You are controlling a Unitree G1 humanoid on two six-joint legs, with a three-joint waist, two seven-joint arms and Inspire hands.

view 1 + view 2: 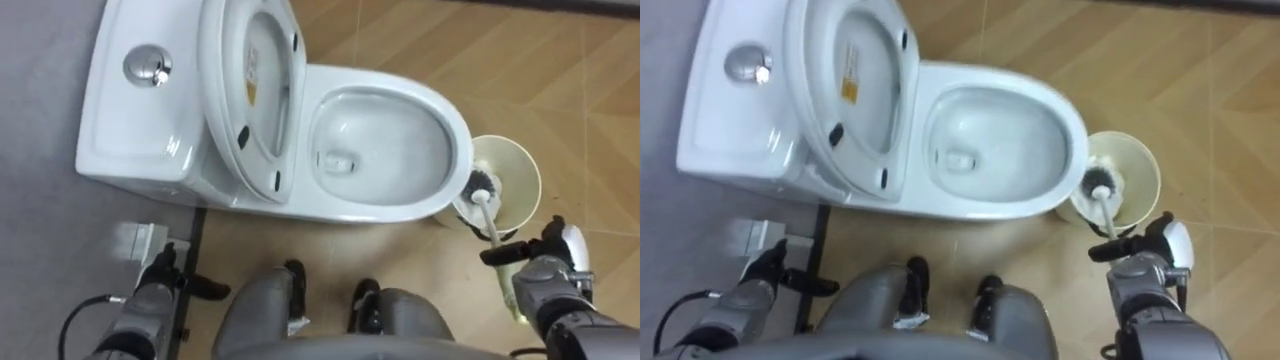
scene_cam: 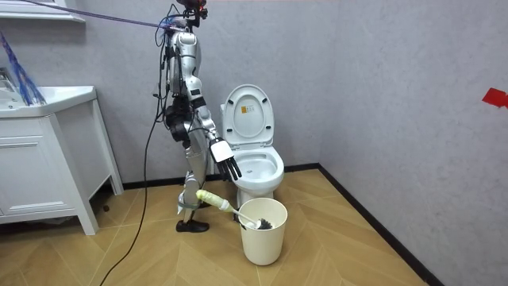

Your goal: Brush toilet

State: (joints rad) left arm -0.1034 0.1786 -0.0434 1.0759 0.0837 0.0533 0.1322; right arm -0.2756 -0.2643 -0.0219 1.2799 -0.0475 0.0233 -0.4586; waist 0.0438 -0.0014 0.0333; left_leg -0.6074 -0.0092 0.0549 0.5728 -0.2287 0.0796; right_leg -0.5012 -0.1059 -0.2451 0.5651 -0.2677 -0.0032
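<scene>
Right hand over toilet brush, brush parked in bucket, toilet open.

Right hand (image 1: 540, 272): fingers straight and spread, pointing down; in the room view it hangs just above the brush shaft with a gap, holding nothing. Toilet brush (image 1: 487, 215): bristle head inside the cream bucket (image 1: 522, 158), white shaft slanting out over the rim, yellow handle end toward the robot's leg; what bears that end cannot be told. Bucket: on the wooden floor, just beside the front of the toilet (image 1: 457, 150). Toilet: seat and lid (image 1: 250, 90) raised against the tank (image 1: 120, 120). Left hand (image 1: 165, 278): low by the tank side, fingers loosely extended, empty. Robot: standing at the toilet's side.
</scene>
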